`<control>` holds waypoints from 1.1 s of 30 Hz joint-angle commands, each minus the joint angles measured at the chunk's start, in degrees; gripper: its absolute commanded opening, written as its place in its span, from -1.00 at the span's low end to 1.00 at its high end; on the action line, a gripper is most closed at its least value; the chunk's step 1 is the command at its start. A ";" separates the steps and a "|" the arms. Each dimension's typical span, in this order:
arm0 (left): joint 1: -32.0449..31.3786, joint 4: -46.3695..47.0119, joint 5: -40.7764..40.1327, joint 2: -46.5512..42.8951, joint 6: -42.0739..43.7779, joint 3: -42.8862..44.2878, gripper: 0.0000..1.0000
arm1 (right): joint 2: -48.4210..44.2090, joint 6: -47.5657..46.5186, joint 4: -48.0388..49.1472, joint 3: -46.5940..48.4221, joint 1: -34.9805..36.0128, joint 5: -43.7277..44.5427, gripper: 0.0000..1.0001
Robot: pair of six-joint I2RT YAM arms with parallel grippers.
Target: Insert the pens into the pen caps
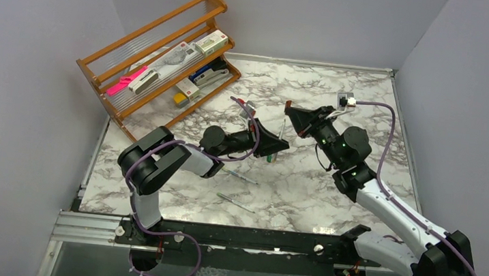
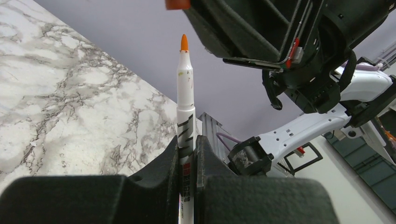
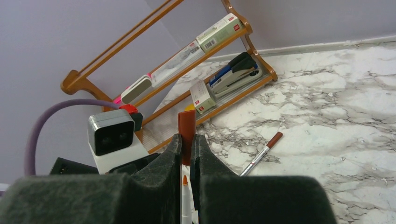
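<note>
While the thin white marker pen with the orange tip (image 2: 185, 93) and the stubby dark red-brown cap (image 3: 187, 123) are each pinched along only a short length, the likeliest fault is a miss at the mouth. The tip would strike the cap's rim rather than its bore, and the push would then tilt the pen in the left pincer (image 2: 187, 140) or slide the cap back between the fingers of the right pincer (image 3: 187, 140). An off-axis shove could also flick the cap out onto the white marbled bench (image 3: 327, 93).

Both pincers are closed narrow on their loads — left on the pen's lower barrel, right on the cap. The left arm is folded at the elbow, with its forearm reaching inward over the bench. The right arm stretches in from the right, and the two pincers face each other above the surface, the orange tip just under the cap.

A pen wearing a red-brown cap (image 3: 260, 156) lies on the bench beyond. One loose thin pen (image 1: 241, 177) and another loose thin pen (image 1: 235, 202) lie near the left arm. A small green thing (image 1: 269, 158) — perhaps the green cap — sits by the left pincer.
</note>
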 commanded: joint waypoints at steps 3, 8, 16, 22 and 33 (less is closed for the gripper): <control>-0.21 5.68 1.37 1.40 -0.86 1.49 -1.00 | -1.74 -0.16 2.73 -0.24 -0.22 -2.15 -0.96; -0.21 5.83 1.18 1.11 -0.82 1.36 -1.00 | -1.48 -0.36 2.50 -0.15 -0.27 -2.83 -0.96; -0.21 5.10 1.03 0.29 -0.42 1.30 -1.00 | -1.15 0.43 3.16 -1.29 -0.26 -3.51 -0.96; -0.22 5.28 0.92 0.04 -0.56 1.23 -1.00 | -1.63 0.43 3.19 -2.22 -0.22 -3.98 -0.96; -0.21 5.05 0.56 0.03 -0.13 1.10 -1.00 | -3.12 0.85 2.43 -3.90 -0.22 -3.98 -0.96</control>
